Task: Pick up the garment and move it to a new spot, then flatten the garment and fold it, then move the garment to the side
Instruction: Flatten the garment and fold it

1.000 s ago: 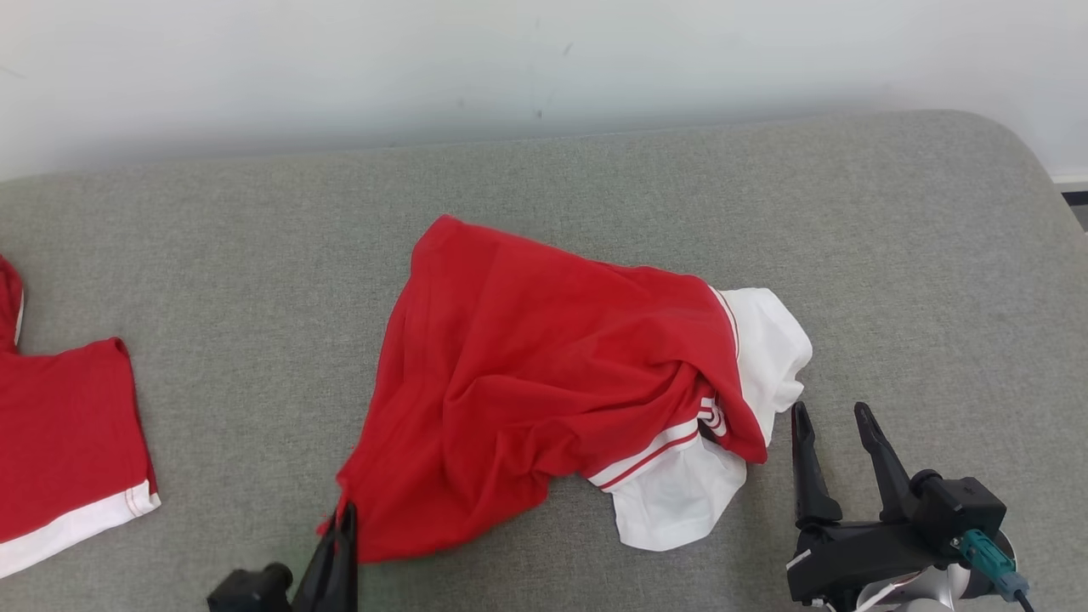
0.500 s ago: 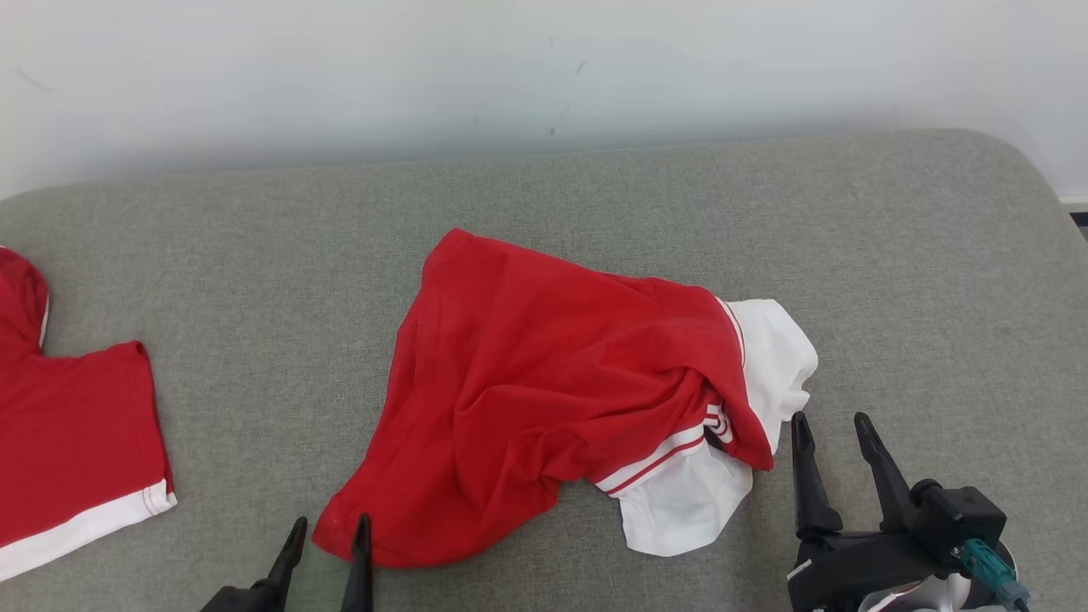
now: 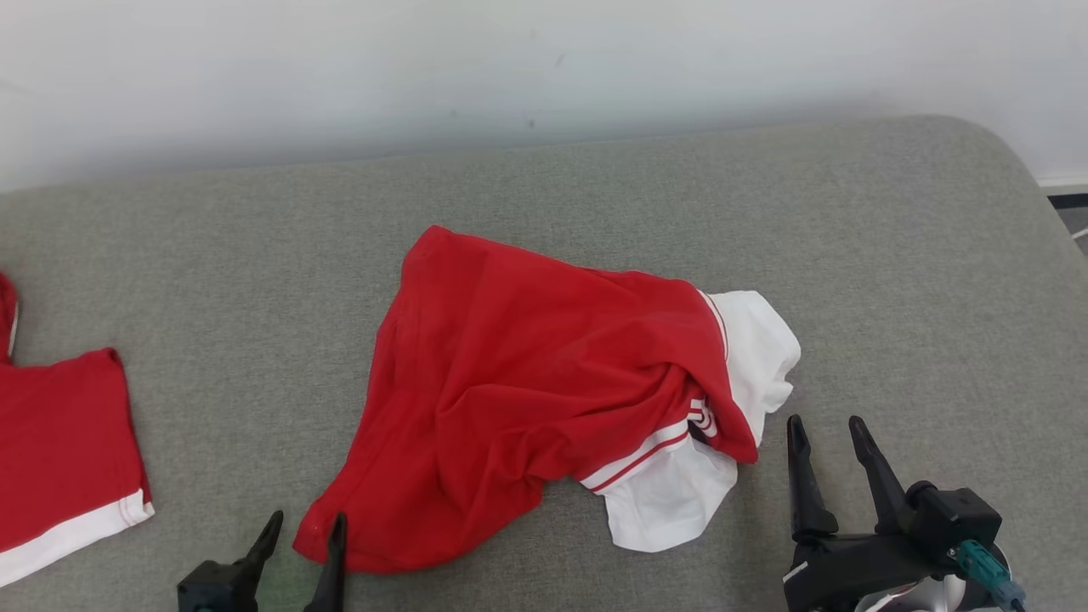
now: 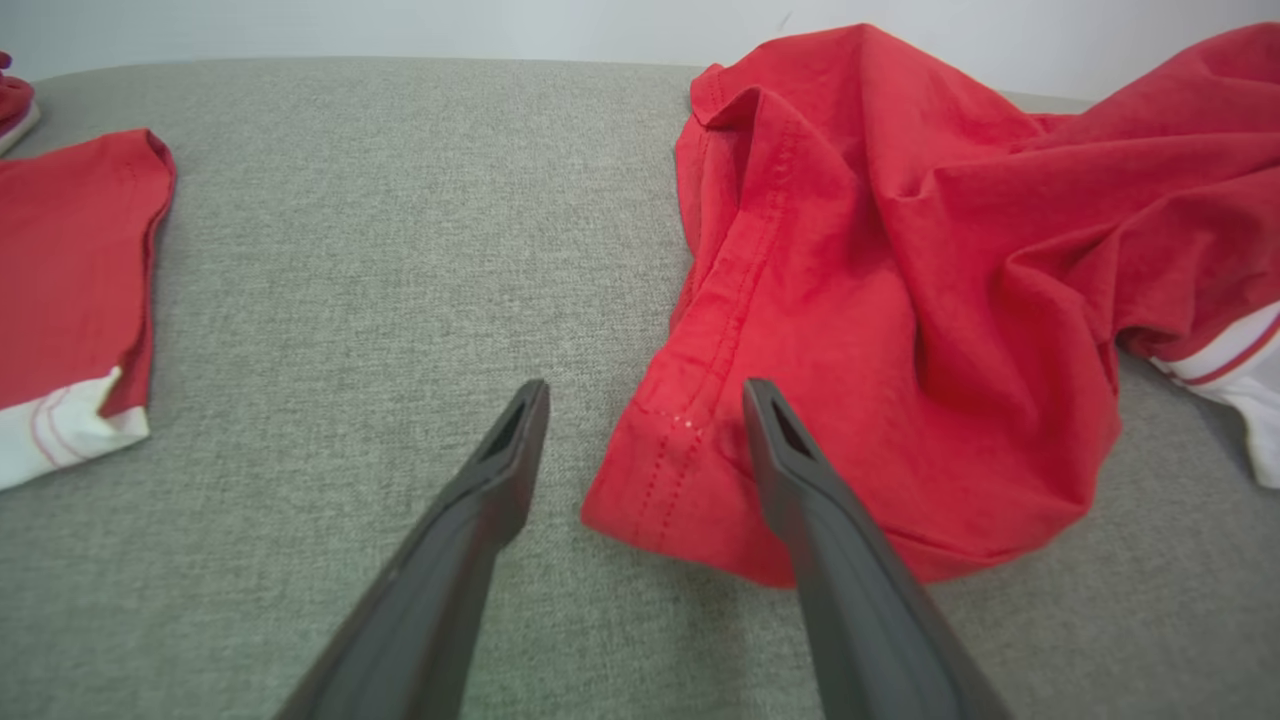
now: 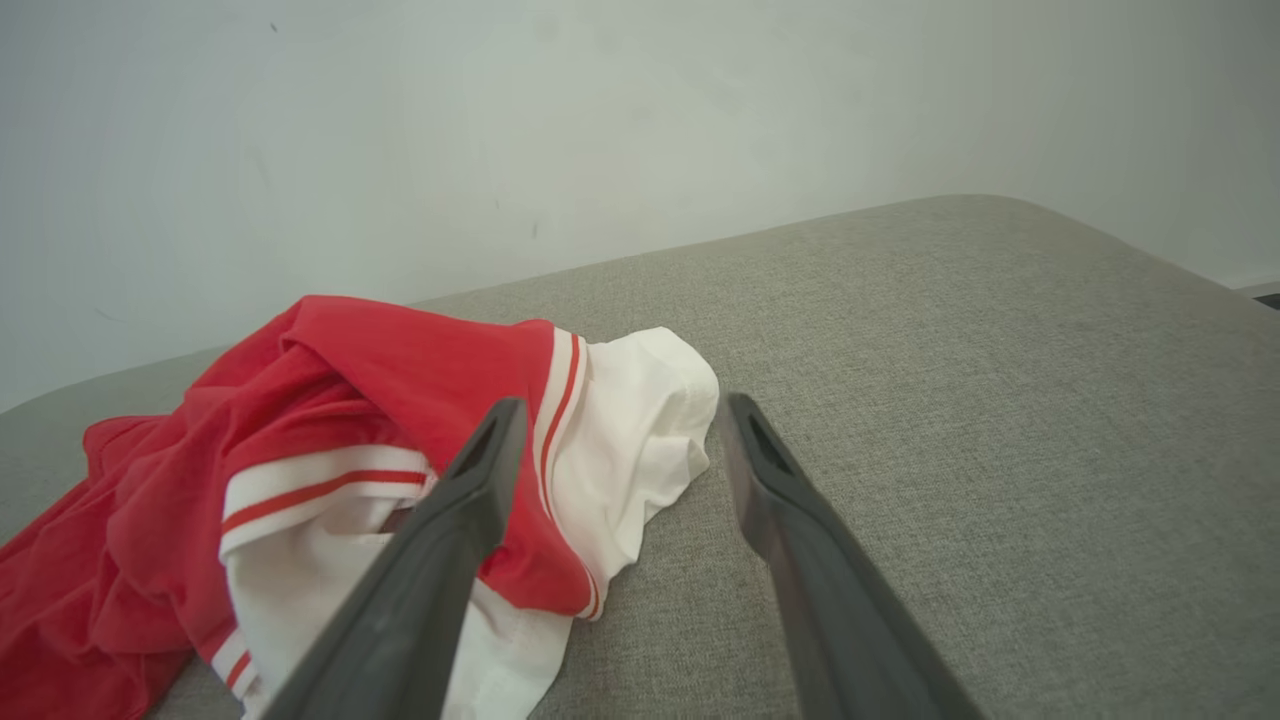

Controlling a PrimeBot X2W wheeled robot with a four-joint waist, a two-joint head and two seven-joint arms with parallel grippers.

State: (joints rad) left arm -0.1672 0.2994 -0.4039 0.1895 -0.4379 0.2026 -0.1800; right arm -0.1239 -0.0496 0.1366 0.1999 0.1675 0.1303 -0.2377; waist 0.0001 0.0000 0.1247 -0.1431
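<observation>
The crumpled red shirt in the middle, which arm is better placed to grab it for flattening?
Probably the left. The left gripper is open with the red hem corner of the shirt between its fingers; the right gripper is open too, but sits beside the white sleeve.

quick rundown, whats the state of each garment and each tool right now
centre garment, crumpled, unfolded, lying loose, ungripped
side garment, lying flat, partly out of frame
left tool, open, at centre garment's near corner, holding nothing
right tool, open, beside the white part, holding nothing
</observation>
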